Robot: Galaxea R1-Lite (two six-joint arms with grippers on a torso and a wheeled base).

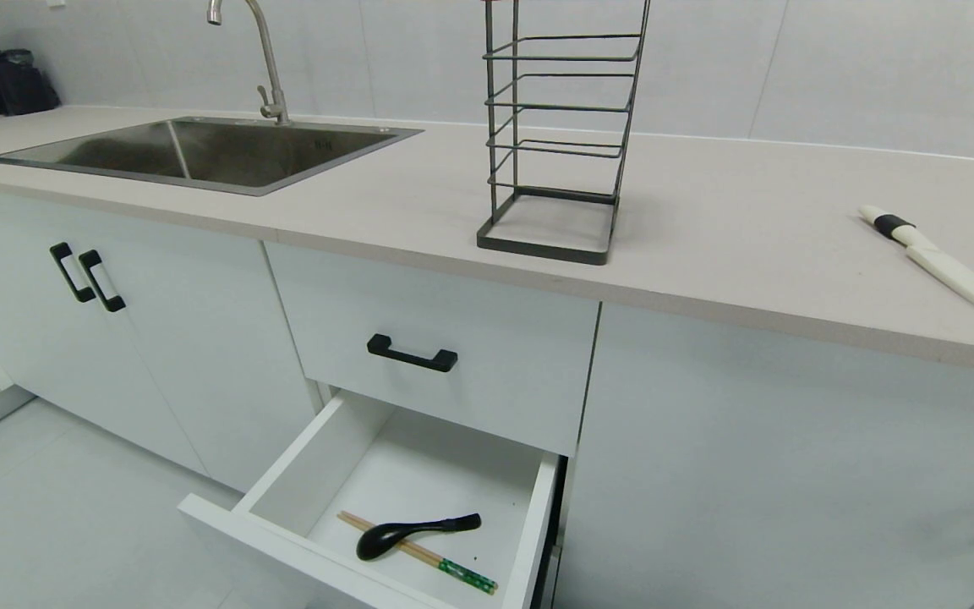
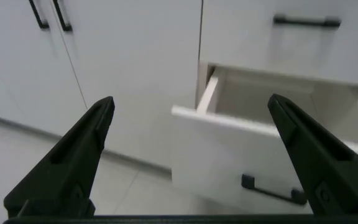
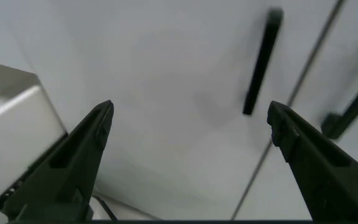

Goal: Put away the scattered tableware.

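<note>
Sink w/ faucet on counter left, wire rack mid.

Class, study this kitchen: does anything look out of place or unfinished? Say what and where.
A white knife lies loose on the counter, toward the robot's right, away from the other tableware. The lower drawer stands open, holding a black spoon and chopsticks.

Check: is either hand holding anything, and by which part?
Nothing is held. The left hand and the right hand are both open and empty.

In drawer, spoon across chopsticks; knife right of rack
</note>
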